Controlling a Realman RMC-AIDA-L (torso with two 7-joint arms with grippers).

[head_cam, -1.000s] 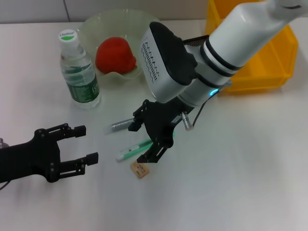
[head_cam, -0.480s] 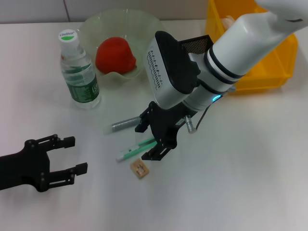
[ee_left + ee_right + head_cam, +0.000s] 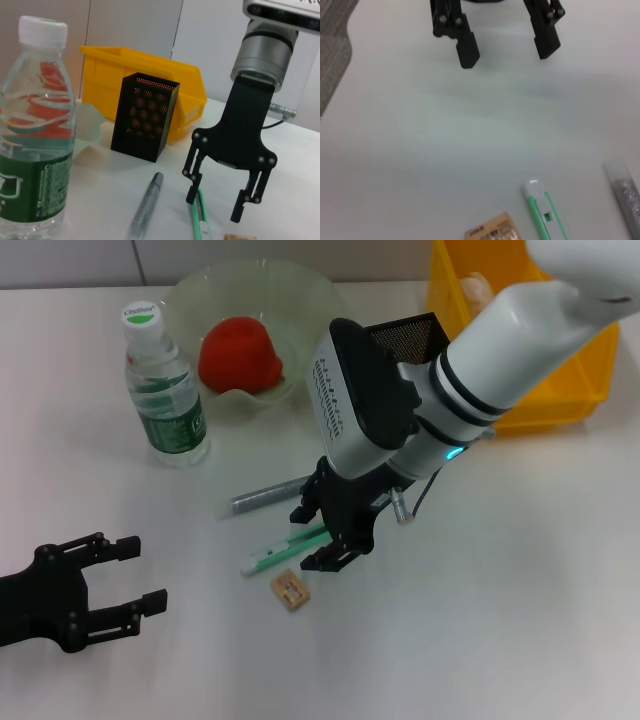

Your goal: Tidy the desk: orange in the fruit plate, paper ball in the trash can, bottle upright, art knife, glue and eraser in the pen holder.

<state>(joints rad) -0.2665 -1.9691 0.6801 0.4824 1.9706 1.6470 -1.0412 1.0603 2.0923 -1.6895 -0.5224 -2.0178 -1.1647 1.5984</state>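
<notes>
Right tool (image 3: 318,537) spread over one art knife (image 3: 283,550), one eraser (image 3: 289,591).

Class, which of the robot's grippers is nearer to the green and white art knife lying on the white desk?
The right gripper is nearer, open and poised directly over the green and white art knife. The left gripper, also open, is off to the robot's left, well apart from it.

The bottle (image 3: 164,388) stands upright at 10 o'clock, clear with a green label and white cap. Just at its 2 o'clock the pale fruit plate (image 3: 290,290) holds the reddish orange (image 3: 238,354). The black mesh pen holder (image 3: 412,332) stands at 1 o'clock. Mid-desk lie the grey glue (image 3: 262,496), the green-and-white art knife (image 3: 275,552) beside it at 6 o'clock, and the tan eraser (image 3: 290,591) nearer still.
</notes>
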